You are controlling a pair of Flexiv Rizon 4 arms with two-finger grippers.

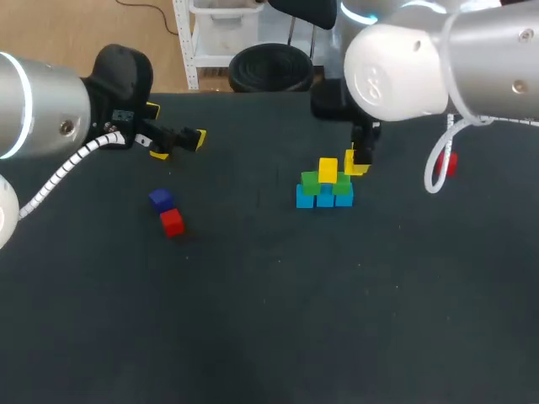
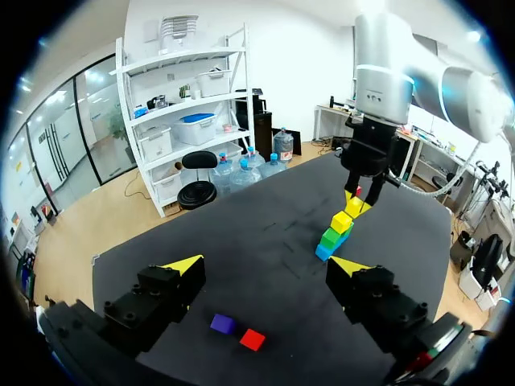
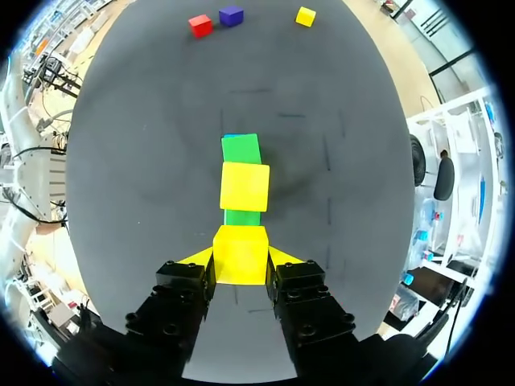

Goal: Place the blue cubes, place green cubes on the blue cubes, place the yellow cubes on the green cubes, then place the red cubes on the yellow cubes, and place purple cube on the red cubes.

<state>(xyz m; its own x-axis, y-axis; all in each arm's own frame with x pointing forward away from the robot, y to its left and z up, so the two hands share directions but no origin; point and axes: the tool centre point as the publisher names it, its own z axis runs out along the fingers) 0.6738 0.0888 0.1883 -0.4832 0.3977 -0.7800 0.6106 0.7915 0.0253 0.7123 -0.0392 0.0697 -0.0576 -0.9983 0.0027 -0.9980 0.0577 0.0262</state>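
A row of blue cubes (image 1: 324, 200) lies mid-table with green cubes (image 1: 310, 183) on it and one yellow cube (image 1: 328, 170) on the greens. My right gripper (image 1: 358, 164) is shut on a second yellow cube (image 3: 241, 251), held just over the stack's right end, above a green cube (image 3: 241, 216). A purple cube (image 1: 160, 199) and a red cube (image 1: 172, 222) lie side by side at the left. My left gripper (image 1: 177, 143) hovers open and empty behind them; in its own view the purple cube (image 2: 222, 323) and red cube (image 2: 252, 339) lie under its fingers.
Another red cube (image 1: 450, 163) lies at the right, partly behind my right arm's white cable (image 1: 435, 172). Dark table surface (image 1: 269, 303) stretches bare in front of the stack.
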